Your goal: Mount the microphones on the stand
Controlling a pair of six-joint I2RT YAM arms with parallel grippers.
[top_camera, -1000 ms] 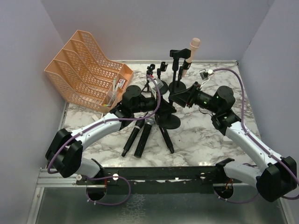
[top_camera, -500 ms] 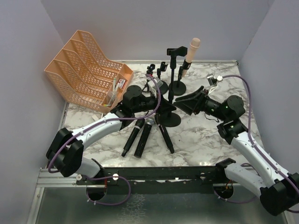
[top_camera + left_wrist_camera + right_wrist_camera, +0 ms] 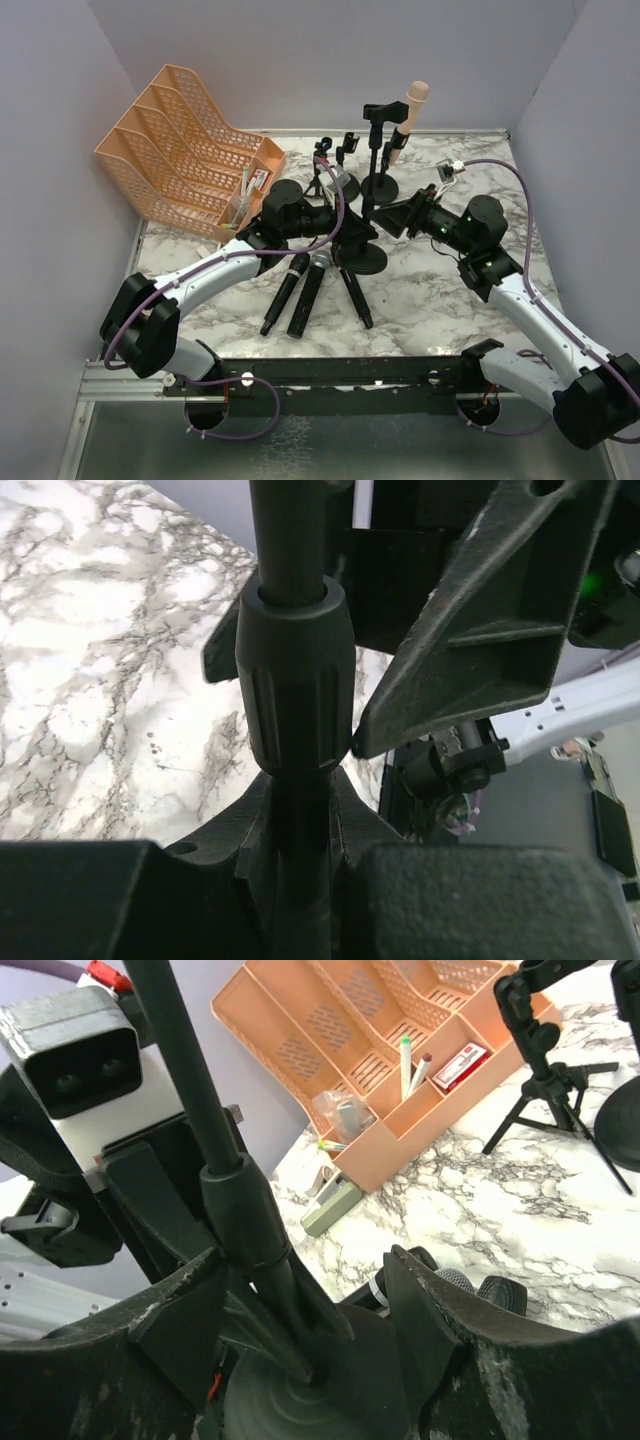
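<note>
A tall black stand (image 3: 371, 160) with a round base (image 3: 366, 262) and an empty clip on top stands mid-table. My left gripper (image 3: 345, 233) is shut on its pole just below the collar (image 3: 295, 675). My right gripper (image 3: 385, 213) is open, its fingers (image 3: 452, 1332) on either side of the same pole (image 3: 245, 1215) above the base. A pale pink microphone (image 3: 407, 118) sits in a second stand (image 3: 380, 185) behind. Two black microphones (image 3: 279, 294) (image 3: 353, 296) and a silver-headed one (image 3: 308, 290) lie in front of the base.
An orange mesh desk organiser (image 3: 185, 145) holding small items stands at the back left, also in the right wrist view (image 3: 400, 1030). Two small stands, one of them a tripod, stand behind the left gripper. A grey-green block (image 3: 335, 1205) lies by the organiser. Walls close three sides.
My right gripper drew back to the right, then came back left to the stand's pole, still open. The left gripper kept its hold on the pole.
</note>
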